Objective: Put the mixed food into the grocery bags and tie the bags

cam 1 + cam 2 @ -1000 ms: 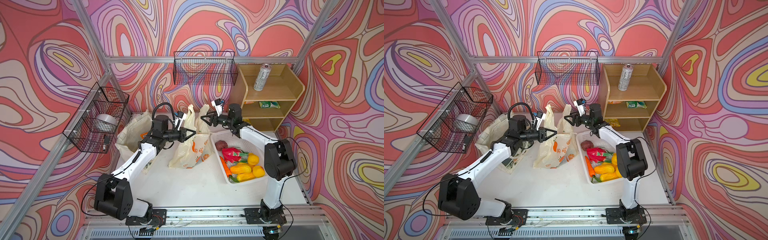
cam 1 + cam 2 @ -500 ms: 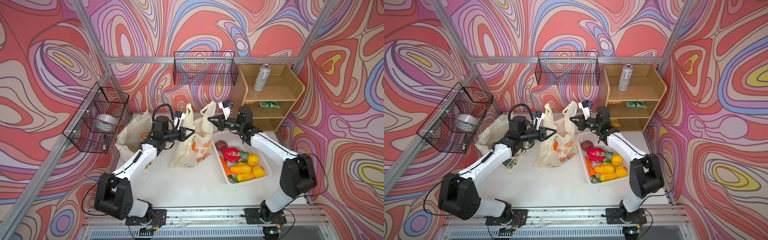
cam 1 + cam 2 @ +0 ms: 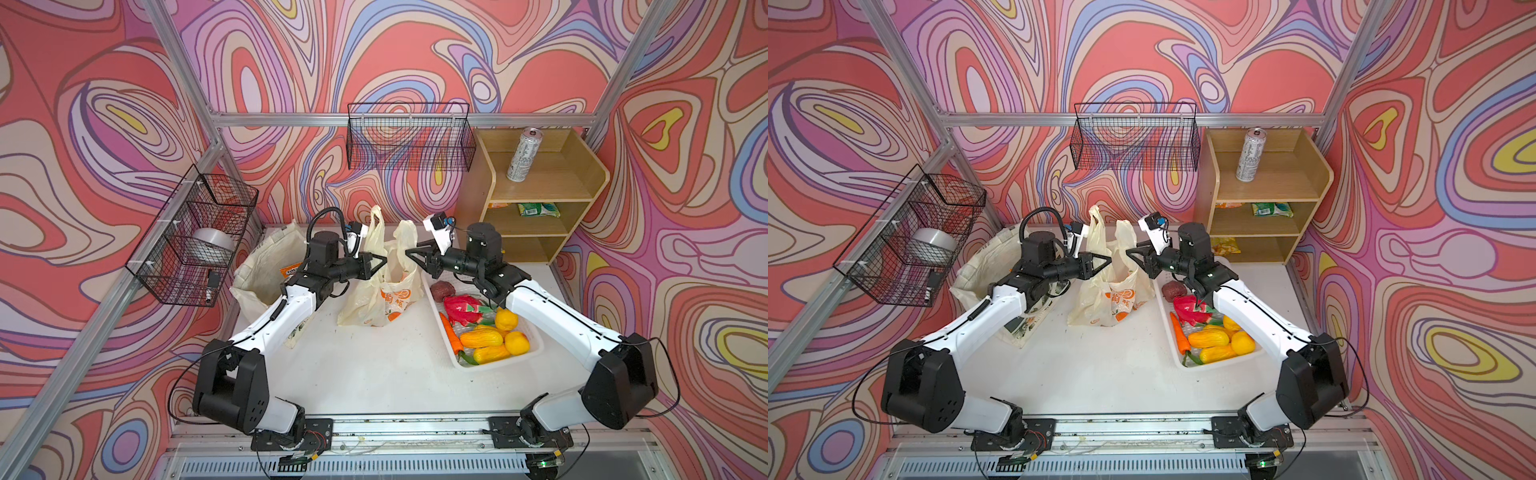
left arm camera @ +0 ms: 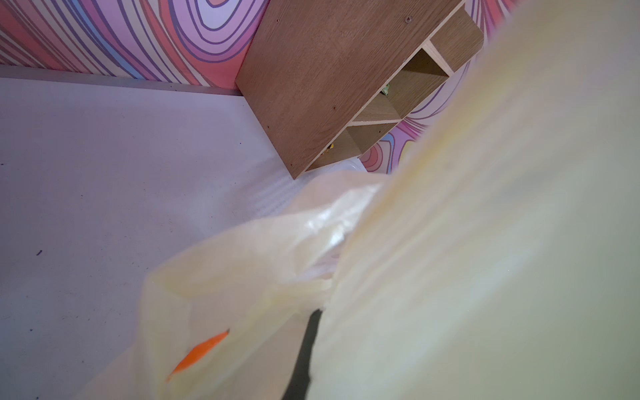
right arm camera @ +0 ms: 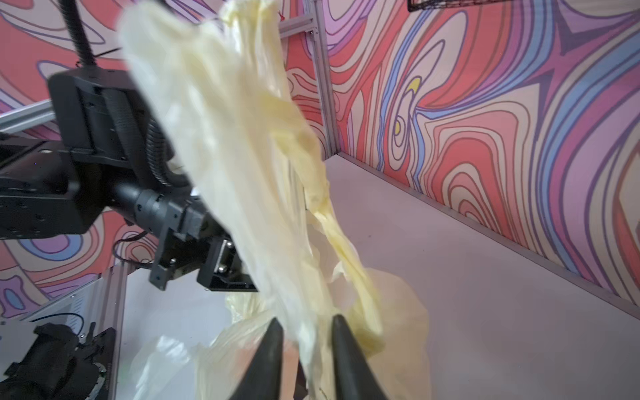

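Plastic bag (image 3: 386, 291) stands on the worktop (image 3: 374, 365), tying step in hand: left end effector (image 3: 380, 262) clenched on one handle (image 3: 376, 224), right end effector (image 5: 306, 349) parted astride the other handle (image 3: 406, 237), so next it likely needs closing, then crossing handles.

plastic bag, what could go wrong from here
1. The right gripper has its jaws apart with the thin handle film of the plastic bag between them. The film could slip out before they close.
2. The left gripper is shut on the other handle. Pulling the handles apart may tip or tear the light bag.
3. Toy fruits lie in the white basket. Tying now would probably leave them out.
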Motion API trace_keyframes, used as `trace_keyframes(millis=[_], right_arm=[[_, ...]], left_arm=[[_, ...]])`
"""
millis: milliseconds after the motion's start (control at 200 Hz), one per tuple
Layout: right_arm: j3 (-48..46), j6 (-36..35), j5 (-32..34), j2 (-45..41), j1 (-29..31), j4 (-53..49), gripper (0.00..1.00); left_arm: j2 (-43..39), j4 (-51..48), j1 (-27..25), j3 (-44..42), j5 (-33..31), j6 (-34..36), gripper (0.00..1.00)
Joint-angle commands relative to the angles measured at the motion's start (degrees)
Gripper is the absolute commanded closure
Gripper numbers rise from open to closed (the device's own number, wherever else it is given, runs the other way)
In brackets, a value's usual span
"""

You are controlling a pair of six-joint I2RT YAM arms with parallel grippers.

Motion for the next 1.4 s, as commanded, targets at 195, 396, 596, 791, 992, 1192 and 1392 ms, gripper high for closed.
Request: trace_keyframes(millis=[195, 396, 596, 791, 992, 1192, 1392], right_arm=[[-1.7, -4.8, 10.2, 2.9, -1.1, 0.4, 0.26], [-2.4, -3.9, 8.1, 1.6, -5.1, 3.1, 0.23], [-2.1, -3.8, 1.1, 2.0, -8.1, 4.3, 0.08], [4.8, -3.2, -7.2, 10.2, -8.3, 3.4, 0.08], [12.6, 1.3, -14.5, 20.0, -8.3, 6.2, 0.36], [11.4, 5.1, -14.2, 17.6, -8.4, 6.7, 1.00], [5.9, 1.2, -0.6, 9.1, -7.9, -2.4, 1.00]], left_arm=[[0.8, 3.5, 0.0, 1.1, 5.1, -0.4, 1.00], [0.8, 3.1, 0.0, 1.1, 6.0, 0.0, 1.00], [0.9, 2.6, 0.0, 1.3, 7.3, 0.5, 1.00], [2.1, 2.6, 0.0, 2.3, 9.5, 0.4, 1.00], [4.2, 0.7, 0.0, 4.4, 12.8, 1.0, 1.00], [3.3, 0.0, 0.0, 3.8, 7.8, -0.1, 1.00], [-0.2, -10.8, 0.1, 5.5, -8.3, 0.2, 1.00]])
